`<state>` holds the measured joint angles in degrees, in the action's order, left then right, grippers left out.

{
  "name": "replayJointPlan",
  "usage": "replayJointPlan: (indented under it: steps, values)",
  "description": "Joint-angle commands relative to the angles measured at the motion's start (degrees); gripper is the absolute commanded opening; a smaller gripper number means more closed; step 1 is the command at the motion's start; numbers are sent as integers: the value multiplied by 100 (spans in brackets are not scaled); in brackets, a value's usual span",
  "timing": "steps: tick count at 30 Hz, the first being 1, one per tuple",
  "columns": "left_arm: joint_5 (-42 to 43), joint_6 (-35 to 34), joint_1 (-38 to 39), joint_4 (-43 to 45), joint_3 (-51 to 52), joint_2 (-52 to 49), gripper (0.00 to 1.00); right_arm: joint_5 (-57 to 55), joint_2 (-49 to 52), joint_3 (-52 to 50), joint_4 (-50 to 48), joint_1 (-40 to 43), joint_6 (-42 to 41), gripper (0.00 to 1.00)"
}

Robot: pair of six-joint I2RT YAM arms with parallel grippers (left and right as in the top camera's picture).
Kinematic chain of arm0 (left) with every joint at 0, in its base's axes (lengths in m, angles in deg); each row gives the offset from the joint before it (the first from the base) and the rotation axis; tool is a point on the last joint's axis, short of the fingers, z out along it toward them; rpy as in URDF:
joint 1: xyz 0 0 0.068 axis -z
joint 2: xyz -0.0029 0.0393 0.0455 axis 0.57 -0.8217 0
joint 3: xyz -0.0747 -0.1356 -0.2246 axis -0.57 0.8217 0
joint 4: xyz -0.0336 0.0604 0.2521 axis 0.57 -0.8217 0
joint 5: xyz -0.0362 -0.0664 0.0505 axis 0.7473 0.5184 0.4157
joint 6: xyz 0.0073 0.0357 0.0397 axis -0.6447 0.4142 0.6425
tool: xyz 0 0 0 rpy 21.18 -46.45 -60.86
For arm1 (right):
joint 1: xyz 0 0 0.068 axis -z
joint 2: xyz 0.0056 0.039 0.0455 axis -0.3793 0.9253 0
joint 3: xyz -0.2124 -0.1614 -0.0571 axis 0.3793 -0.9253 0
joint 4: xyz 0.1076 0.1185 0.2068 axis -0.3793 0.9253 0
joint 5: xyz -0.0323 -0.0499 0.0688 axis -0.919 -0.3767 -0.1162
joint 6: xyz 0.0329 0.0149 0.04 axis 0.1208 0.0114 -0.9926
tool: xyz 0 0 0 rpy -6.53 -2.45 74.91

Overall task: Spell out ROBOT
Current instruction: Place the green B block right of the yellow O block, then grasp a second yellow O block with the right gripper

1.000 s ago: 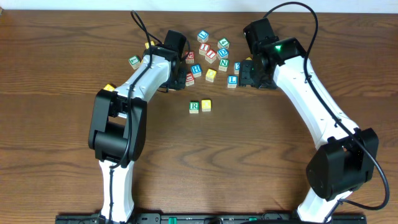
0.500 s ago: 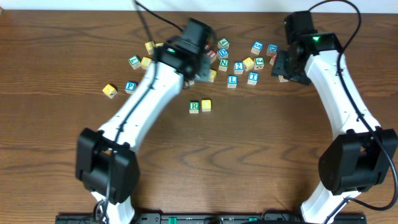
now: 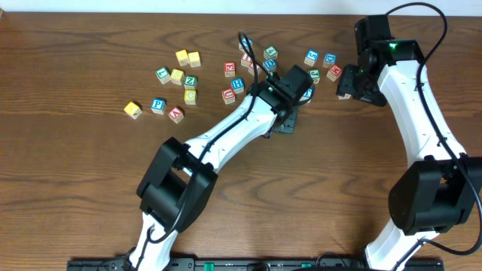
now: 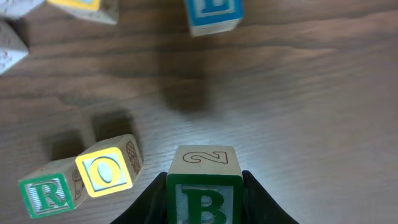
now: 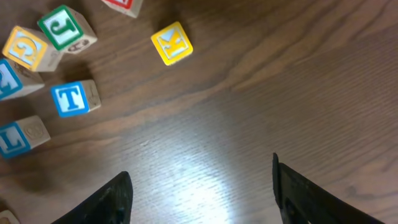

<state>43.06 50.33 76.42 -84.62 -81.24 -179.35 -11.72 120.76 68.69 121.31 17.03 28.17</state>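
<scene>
In the left wrist view my left gripper is shut on a green B block and holds it just right of a yellow O block and a green R block, which stand side by side on the table. In the overhead view the left gripper is at mid-table and the arm hides the R and O. My right gripper is open and empty above bare wood, also seen at the back right in the overhead view. A blue T block lies to its left.
Loose letter blocks are scattered along the back: one group at the left, more in the middle and at the right. A yellow K block, a green J block and a blue L block lie near the right gripper.
My left arm has swung right from the back cluster to mid-table, carrying the B block to beside the R and O. My right arm has drawn back to the right.
</scene>
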Motion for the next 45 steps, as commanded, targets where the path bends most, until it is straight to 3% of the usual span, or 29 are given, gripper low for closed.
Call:
replayJointPlan:
  steps: [1,21,25,33,38,42,45]
  values:
    - [-297,-509,-17,-22,72,-214,28,-70,-37,33,61,13,136,68]
    - [-660,-754,-142,2,109,-737,29,-66,-37,33,225,13,136,69]
    - [-662,-717,-142,-2,105,-654,47,-63,-37,33,223,13,136,69]
    - [-664,-179,-238,0,26,415,48,192,-37,33,98,13,138,71]
    - [-664,-144,-887,-142,22,1574,47,1362,-37,33,-262,-55,393,75]
    - [-667,426,-1987,-431,22,2267,48,2087,-22,31,-968,-590,160,61]
    - [-664,562,-2747,-525,24,2297,48,2457,138,33,-1683,-1102,-46,59]
